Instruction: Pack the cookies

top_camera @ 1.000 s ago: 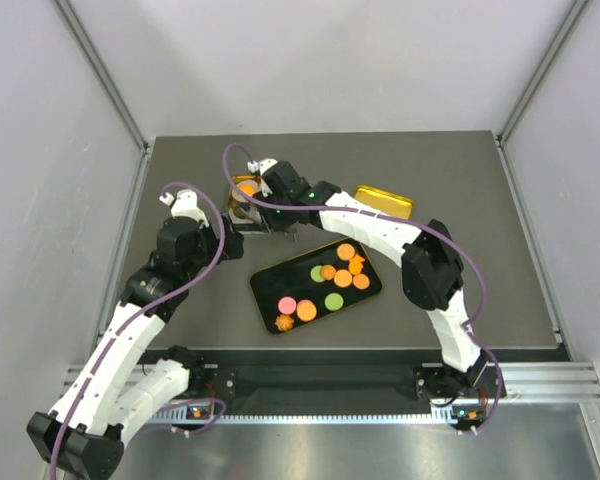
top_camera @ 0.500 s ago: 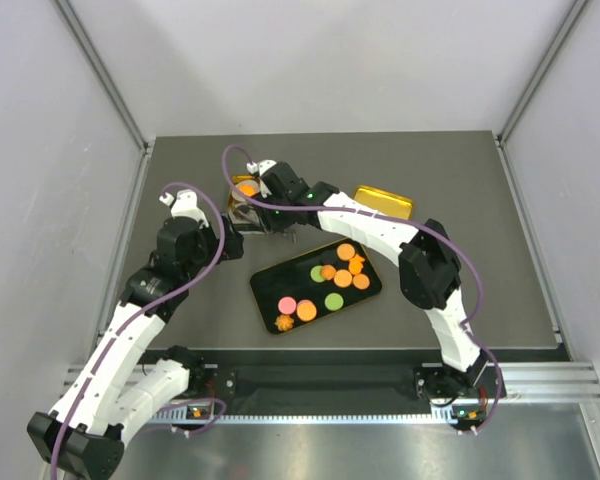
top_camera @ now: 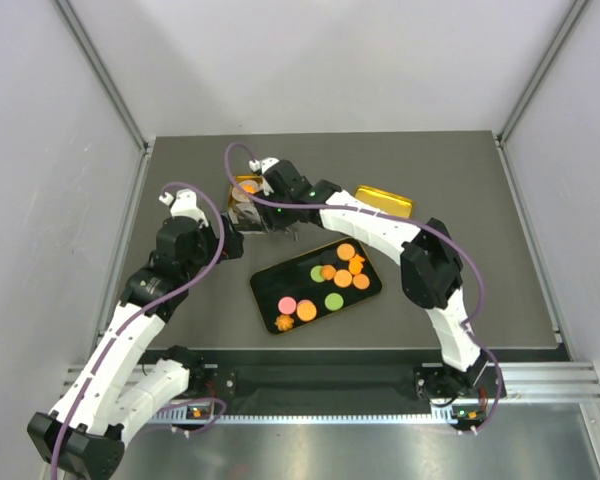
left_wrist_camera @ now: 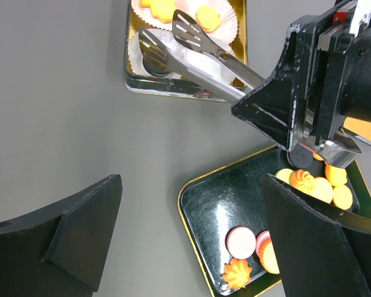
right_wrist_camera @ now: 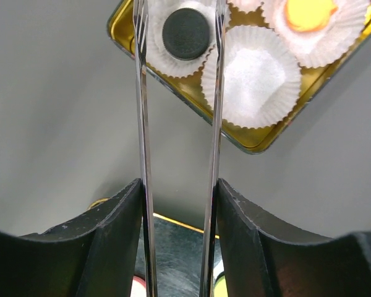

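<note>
Our right gripper (right_wrist_camera: 178,185) clasps slotted steel tongs (right_wrist_camera: 141,111), blades flanking a dark round cookie (right_wrist_camera: 186,33) in a white pleated paper cup (right_wrist_camera: 185,67) in the gold rectangular tin (left_wrist_camera: 242,37). Our left gripper (left_wrist_camera: 190,180) hangs spread and empty. Rising, the blades may snag the pleats and tip that cup; other cookies (top_camera: 343,278) sit on the black gold-rimmed tray (left_wrist_camera: 204,210).

We see our left fingers (left_wrist_camera: 68,238) spread wide at the lower corners, with the grey table (left_wrist_camera: 62,111) beneath. Across from us the right arm's fingers (left_wrist_camera: 275,108) grip metal tongs (left_wrist_camera: 204,55). The slotted tips of the tongs stand apart over the near end of a gold tin (left_wrist_camera: 131,77). White paper cups (left_wrist_camera: 226,21) in the tin hold orange cookies (left_wrist_camera: 208,15), and a dark disc (left_wrist_camera: 153,62) sits in one cup under a tong tip. Nearer us, a black gold-rimmed tray (left_wrist_camera: 201,204) carries more orange rounds, a pink round (left_wrist_camera: 240,240) and an orange star (left_wrist_camera: 238,270).
</note>
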Robot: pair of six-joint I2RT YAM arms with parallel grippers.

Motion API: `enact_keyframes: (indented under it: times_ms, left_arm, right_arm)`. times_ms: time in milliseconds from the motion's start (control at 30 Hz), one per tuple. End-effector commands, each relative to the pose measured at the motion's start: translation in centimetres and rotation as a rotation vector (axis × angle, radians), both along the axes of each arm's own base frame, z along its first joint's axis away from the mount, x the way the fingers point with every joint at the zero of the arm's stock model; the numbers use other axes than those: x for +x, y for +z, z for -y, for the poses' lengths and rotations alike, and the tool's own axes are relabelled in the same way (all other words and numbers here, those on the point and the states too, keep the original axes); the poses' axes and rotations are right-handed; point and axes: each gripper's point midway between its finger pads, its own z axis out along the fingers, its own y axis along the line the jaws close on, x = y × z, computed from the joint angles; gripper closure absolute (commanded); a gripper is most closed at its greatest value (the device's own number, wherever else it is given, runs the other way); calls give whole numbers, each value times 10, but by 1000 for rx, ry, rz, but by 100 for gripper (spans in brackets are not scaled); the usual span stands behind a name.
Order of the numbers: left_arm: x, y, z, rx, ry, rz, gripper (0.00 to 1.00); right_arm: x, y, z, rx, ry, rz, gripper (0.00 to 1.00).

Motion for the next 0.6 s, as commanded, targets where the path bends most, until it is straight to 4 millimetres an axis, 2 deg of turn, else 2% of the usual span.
enact_keyframes:
  times_ms: [0, 33, 67, 133, 200, 233, 300, 467, 500, 533, 567]
  left_arm:
    - [6, 16, 4, -41, -9, 70, 2]
    - [6, 17, 4, -42, -9, 73, 2]
    - [6, 17, 5, -43, -11, 75, 2]
    - [5, 18, 4, -44, -11, 78, 2]
    - [6, 18, 4, -44, -8, 80, 2]
    - [6, 18, 3, -41, -6, 79, 2]
    - [5, 19, 3, -43, -4, 80, 2]
    - [5, 19, 2, -46, -3, 83, 2]
    - [5, 18, 2, -46, -3, 81, 2]
    - [5, 17, 1, -45, -1, 77, 2]
    - [5, 17, 1, -47, -2, 76, 2]
  right_arm:
    - [17, 82, 9, 141, -33, 128, 52]
    - [15, 101, 19, 164, -45, 151, 53]
    - [13, 100, 27, 153, -54, 149, 53]
    - [7, 114, 48, 156, -78, 173, 53]
    - [2, 120, 63, 148, -96, 186, 53]
    - [-8, 122, 76, 145, -103, 185, 53]
    - [-19, 120, 91, 132, -118, 183, 53]
    - [-66, 103, 149, 56, -149, 139, 53]
    - [-75, 110, 158, 64, -149, 147, 52]
    - [-86, 92, 170, 19, -150, 108, 52]
    - [-92, 88, 177, 6, -151, 94, 52]
